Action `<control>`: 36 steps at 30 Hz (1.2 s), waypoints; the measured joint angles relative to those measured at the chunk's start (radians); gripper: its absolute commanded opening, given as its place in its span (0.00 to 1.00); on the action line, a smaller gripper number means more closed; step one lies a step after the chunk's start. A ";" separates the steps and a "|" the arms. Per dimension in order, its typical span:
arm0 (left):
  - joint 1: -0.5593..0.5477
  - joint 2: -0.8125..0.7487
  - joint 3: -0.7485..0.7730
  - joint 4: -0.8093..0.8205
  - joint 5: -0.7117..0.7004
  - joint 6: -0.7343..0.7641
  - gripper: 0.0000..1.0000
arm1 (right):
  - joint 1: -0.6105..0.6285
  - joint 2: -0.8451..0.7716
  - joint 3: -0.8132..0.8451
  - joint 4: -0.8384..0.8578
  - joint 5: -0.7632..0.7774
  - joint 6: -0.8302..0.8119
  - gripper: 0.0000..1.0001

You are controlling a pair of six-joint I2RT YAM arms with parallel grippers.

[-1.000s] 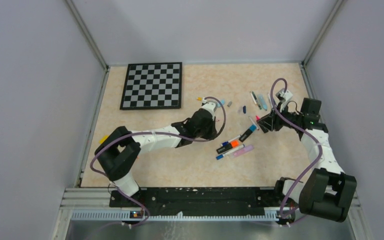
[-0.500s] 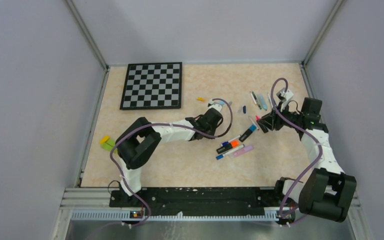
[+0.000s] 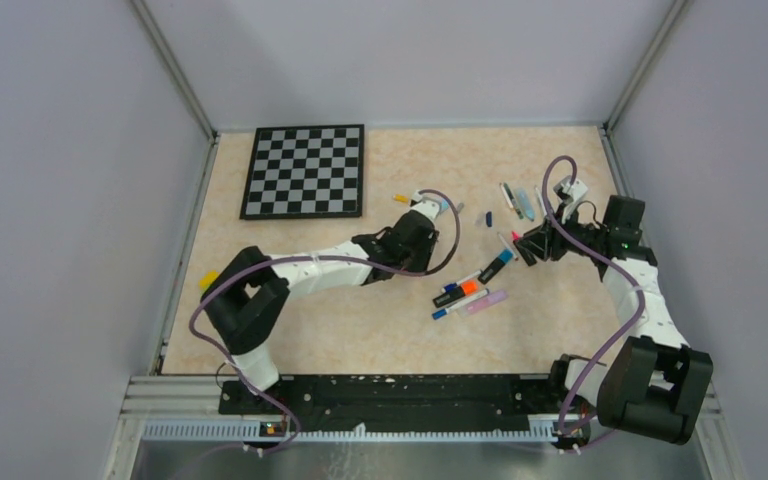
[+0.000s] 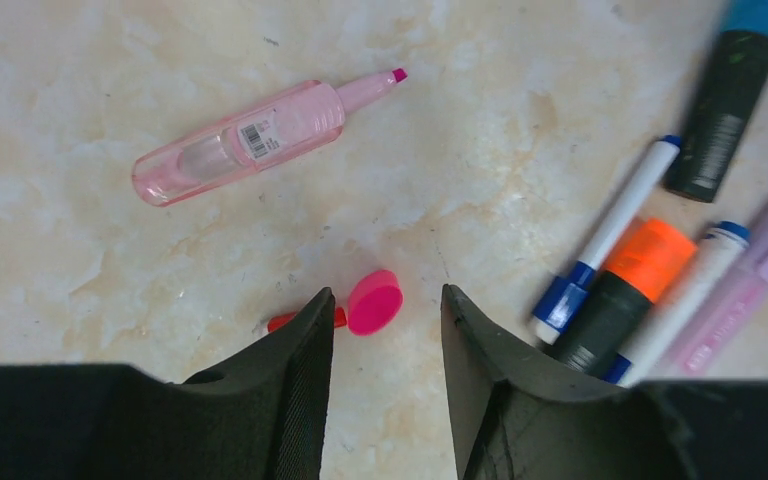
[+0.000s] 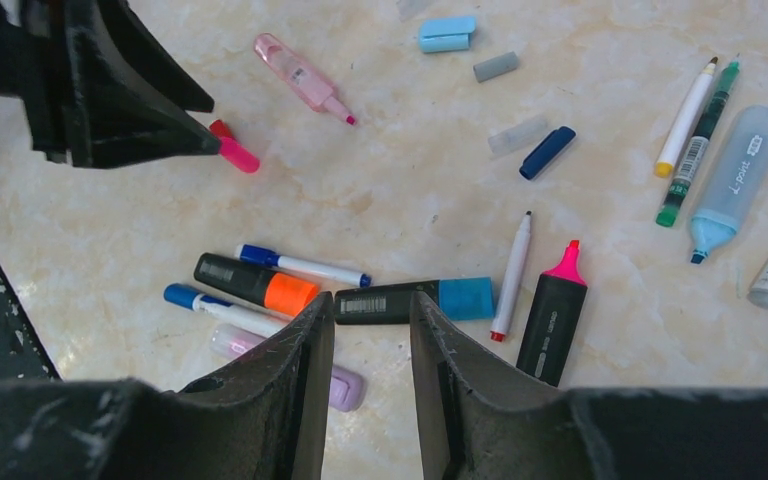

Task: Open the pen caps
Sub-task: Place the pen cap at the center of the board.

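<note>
Your left gripper [image 4: 388, 294] gapes empty, the pink cap [image 4: 375, 303] lying sideways at its tips. Your right gripper [image 5: 370, 297] is parted, empty too.

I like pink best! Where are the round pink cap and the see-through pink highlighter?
Round pink plastic cap [image 4: 375, 302], left wrist view, on its flat top.
See-through pink plastic highlighter [image 4: 245, 141], left wrist view, mid-barrel at the barcode label.

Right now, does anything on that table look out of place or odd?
The chessboard in the far left corner seems unrelated to the uncapping. A pink cap lies loose, apart from the uncapped pink highlighter, as that job would leave it. Nothing looks spilled or broken.
</note>
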 measured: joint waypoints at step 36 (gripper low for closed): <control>0.056 -0.658 -0.639 0.618 0.375 0.008 0.97 | 0.000 0.000 -0.005 -0.007 -0.073 -0.053 0.34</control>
